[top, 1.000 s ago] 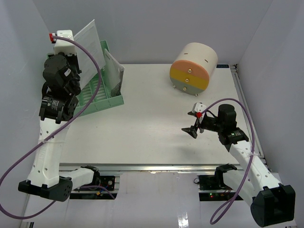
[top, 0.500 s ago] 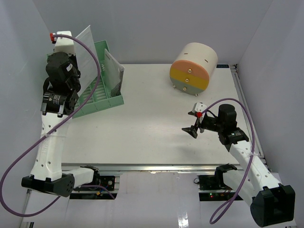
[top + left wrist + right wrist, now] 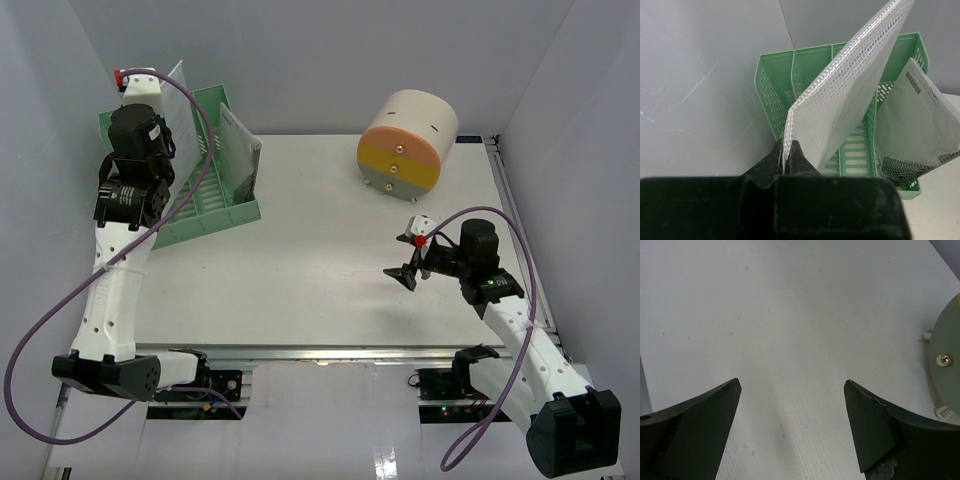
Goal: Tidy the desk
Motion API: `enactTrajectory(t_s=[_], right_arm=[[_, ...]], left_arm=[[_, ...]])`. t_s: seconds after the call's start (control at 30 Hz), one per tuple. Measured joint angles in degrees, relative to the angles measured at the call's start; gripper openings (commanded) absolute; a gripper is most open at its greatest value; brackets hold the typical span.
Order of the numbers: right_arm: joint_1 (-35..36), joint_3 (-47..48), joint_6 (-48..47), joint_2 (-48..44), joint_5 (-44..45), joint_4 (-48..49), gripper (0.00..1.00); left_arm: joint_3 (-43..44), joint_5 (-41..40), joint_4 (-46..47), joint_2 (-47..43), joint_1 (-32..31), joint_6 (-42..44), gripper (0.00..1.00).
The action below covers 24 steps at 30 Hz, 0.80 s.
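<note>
The desk is a white tabletop with aluminium rails. My left gripper is shut on the bottom edge of a clear mesh folder and holds it tilted over the left slots of the green file rack. In the top view the folder rises above the rack at the desk's back left. A white printed document stands in the rack's right slot. My right gripper is open and empty, hovering over bare desk at the right.
A round drawer unit with beige, orange, yellow and green layers stands at the back right; its edge shows in the right wrist view. Grey walls close in on the left, back and right.
My left arm has come down a little with the folder, bringing it lower over the rack. The right arm has not moved.
</note>
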Motion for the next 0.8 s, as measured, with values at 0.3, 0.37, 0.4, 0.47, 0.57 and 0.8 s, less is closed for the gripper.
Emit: enactTrajectory(t_s=[0.3, 0.37, 0.4, 0.47, 0.57, 0.8], right_arm=[[-0.02, 0.02, 0.00, -0.01, 0.04, 0.00, 0.90], [-0.02, 0.00, 0.00, -0.05, 0.04, 0.00, 0.90], [-0.07, 0.00, -0.01, -0.09, 0.05, 0.00, 0.90], [-0.25, 0.00, -0.02, -0.16, 0.08, -0.01, 0.90], [-0.44, 0.00, -0.02, -0.17, 0.26, -0.02, 0.90], [-0.44, 0.00, -0.07, -0.17, 0.43, 0.00, 0.90]], left_arm=[[1.00, 4.04, -0.84, 3.98, 0.51, -3.10, 0.00], [1.81, 5.06, -1.07, 6.55, 0.64, -3.74, 0.00], [2.42, 5.67, -1.44, 7.93, 0.79, -4.10, 0.00], [4.24, 6.99, -2.42, 10.90, 1.23, -4.88, 0.00], [8.24, 8.82, -2.67, 14.68, 2.03, -5.97, 0.00], [11.69, 14.80, -3.62, 16.74, 3.74, -10.58, 0.00]])
